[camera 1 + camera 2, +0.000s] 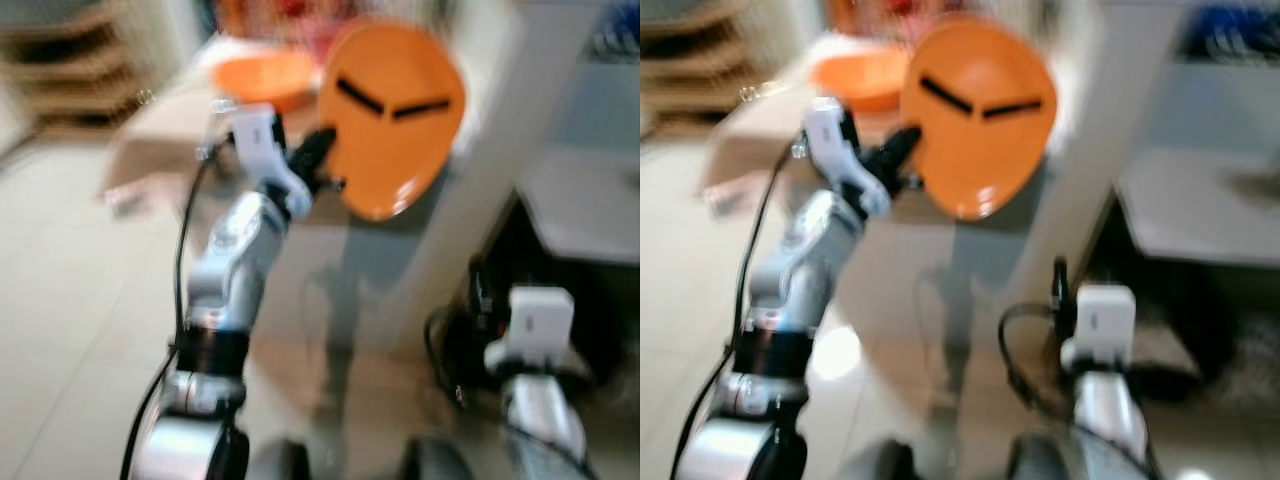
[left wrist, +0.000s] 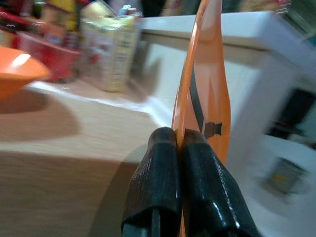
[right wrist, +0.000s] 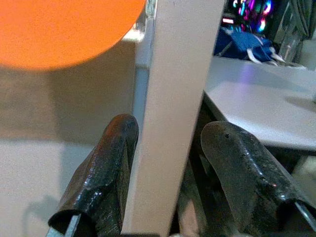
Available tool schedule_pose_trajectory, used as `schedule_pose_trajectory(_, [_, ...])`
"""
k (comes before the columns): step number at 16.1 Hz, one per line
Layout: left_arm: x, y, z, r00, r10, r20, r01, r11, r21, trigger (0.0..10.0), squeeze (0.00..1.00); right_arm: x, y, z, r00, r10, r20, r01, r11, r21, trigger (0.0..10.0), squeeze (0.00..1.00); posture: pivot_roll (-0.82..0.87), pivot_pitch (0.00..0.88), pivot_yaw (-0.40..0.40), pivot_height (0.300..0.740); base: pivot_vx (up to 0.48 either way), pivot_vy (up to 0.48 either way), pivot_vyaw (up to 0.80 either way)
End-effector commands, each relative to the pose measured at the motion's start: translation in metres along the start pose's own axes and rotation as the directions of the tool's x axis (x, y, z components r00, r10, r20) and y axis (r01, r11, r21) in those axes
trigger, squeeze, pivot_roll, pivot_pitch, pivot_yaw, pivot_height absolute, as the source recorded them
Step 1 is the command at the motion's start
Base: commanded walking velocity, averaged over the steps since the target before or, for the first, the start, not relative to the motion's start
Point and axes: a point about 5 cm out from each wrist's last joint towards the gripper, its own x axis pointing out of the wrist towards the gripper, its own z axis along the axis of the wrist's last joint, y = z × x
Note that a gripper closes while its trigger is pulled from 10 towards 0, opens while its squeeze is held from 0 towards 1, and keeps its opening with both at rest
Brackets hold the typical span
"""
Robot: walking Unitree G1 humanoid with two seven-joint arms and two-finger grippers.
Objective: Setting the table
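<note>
A: Fingers (image 2: 197, 187) of the left gripper (image 2: 178, 143) were clamped on the rim of the round orange plastic plate (image 1: 392, 115).

B: Likely held upright for carrying past the wooden counter (image 2: 74, 143).

A: The right gripper (image 3: 170, 143) was held apart, empty.

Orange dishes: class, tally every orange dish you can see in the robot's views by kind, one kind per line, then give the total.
Orange plate, held on edge in the left claw: 1
Orange bowl, resting on the wooden counter: 1
Total: 2
</note>
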Motion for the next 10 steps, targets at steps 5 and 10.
schedule_pose_trajectory(5, [0.0022,-0.0091,0.0103,0.997,-0.051,0.063,0.050,0.999,0.016,0.0,0.00,0.0053,0.0016,0.0065,1.000,0.012,0.027,-0.012,1.000,0.004,10.0,0.00,-0.07,0.000,0.093,0.707,0.000,-0.384,0.00])
schedule_pose_trajectory(10, [0.0031,-0.0086,0.0053,0.999,-0.033,0.042,0.030,0.998,0.060,0.0,0.00,0.0063,0.0019,0.0072,1.000,0.013,0.029,-0.013,1.000,0.005,10.0,0.00,-0.07,0.000,0.094,0.707,0.049,-0.450,0.00])
